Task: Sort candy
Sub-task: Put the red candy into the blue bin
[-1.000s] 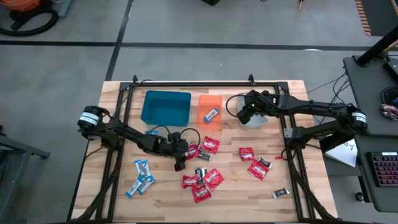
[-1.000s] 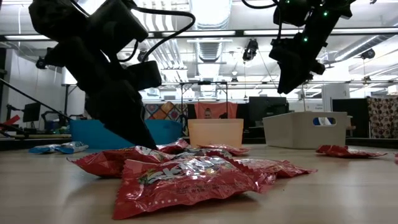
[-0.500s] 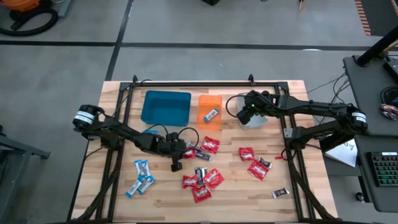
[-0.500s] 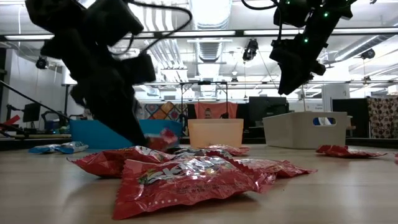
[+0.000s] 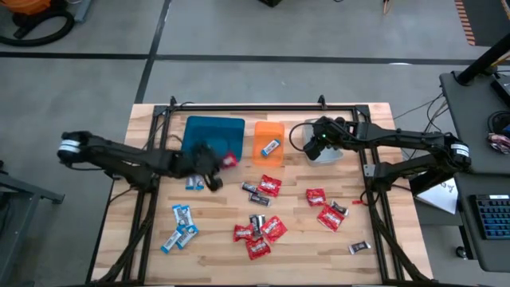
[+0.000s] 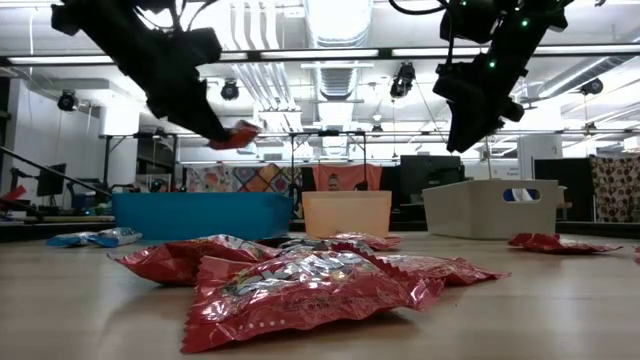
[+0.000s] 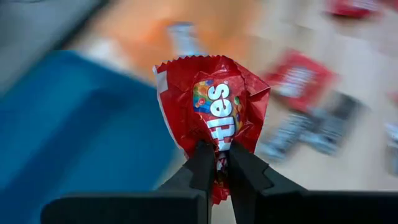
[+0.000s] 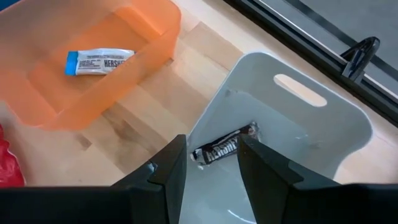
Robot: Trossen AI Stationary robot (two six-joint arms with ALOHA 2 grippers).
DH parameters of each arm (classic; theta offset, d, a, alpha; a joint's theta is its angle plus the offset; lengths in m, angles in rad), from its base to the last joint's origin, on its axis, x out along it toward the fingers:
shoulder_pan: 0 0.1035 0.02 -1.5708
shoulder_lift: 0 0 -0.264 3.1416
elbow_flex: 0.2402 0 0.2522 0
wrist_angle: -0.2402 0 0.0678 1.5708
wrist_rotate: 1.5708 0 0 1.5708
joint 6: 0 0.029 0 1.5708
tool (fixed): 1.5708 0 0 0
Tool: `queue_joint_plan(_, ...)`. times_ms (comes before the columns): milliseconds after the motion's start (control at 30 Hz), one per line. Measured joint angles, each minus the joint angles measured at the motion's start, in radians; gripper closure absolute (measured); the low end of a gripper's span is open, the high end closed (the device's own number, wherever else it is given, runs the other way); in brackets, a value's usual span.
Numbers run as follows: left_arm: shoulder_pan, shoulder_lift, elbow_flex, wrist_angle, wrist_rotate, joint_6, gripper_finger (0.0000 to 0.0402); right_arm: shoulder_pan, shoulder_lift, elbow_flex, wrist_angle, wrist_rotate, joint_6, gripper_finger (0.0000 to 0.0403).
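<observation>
With its fingers pinched shut on a red Skittles packet [image 7: 214, 115], the left gripper [image 5: 221, 162] hangs above the table at the near right corner of the blue tray [image 5: 209, 137], so the carrying step is in hand. Next, I judge, it must move over that tray and let go. The right gripper [image 8: 211, 163], part open and empty, waits over the grey tray [image 8: 348, 134], where a dark Hershey's bar [image 8: 222, 147] lies.

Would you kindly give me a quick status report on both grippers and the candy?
Left gripper shut on red candy, raised beside blue tray. Right gripper open above grey tray, dark candy inside. Nothing in the way.
</observation>
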Motion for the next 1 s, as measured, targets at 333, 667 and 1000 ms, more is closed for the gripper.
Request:
queue_joint_plan(333,0.407,-0.068,0.000,-0.159,0.132,-0.139,0.0390,0.000,0.000,0.000,0.000,0.000,0.040,0.0267)
queue_joint_plan(667,0.490,0.019,0.000,-0.170,0.213,-0.107,0.0370,0.000,0.000,-0.002,-0.008,0.000,0.038,0.0267)
queue_joint_plan(1000,0.490,0.035,0.001,-0.172,0.210,-0.123,0.0313,0.000,0.000,-0.002,-0.007,0.001,0.035,0.0267)
